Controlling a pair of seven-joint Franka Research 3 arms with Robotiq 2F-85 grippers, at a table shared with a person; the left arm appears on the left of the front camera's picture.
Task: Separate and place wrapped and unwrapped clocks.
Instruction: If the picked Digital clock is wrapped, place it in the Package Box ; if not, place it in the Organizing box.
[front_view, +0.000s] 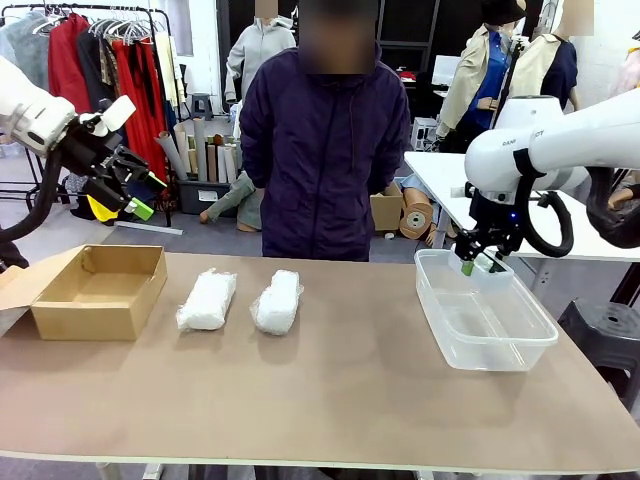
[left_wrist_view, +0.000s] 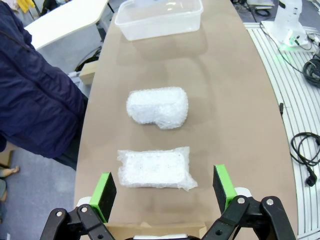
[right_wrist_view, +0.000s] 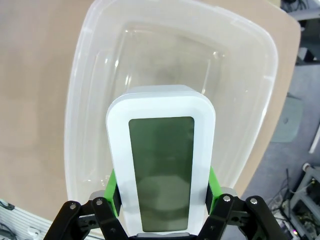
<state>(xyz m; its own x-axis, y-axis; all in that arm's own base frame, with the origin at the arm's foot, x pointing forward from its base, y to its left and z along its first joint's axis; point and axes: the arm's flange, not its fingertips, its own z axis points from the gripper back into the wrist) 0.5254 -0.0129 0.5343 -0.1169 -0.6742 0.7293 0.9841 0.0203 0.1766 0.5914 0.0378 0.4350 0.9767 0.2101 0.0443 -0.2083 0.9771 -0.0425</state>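
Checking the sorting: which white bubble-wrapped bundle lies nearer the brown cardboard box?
The flatter white wrapped bundle, next to the open brown cardboard box; the puffier, rounder bundle lies farther, toward the clear plastic tub.

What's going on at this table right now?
The right gripper is shut on the bare clock, holding it just over the clear tub at the right end of the table. The left gripper is open and empty, raised above the cardboard box. Two wrapped clocks lie side by side between box and tub. The person stands at the far side, no hand on the table.
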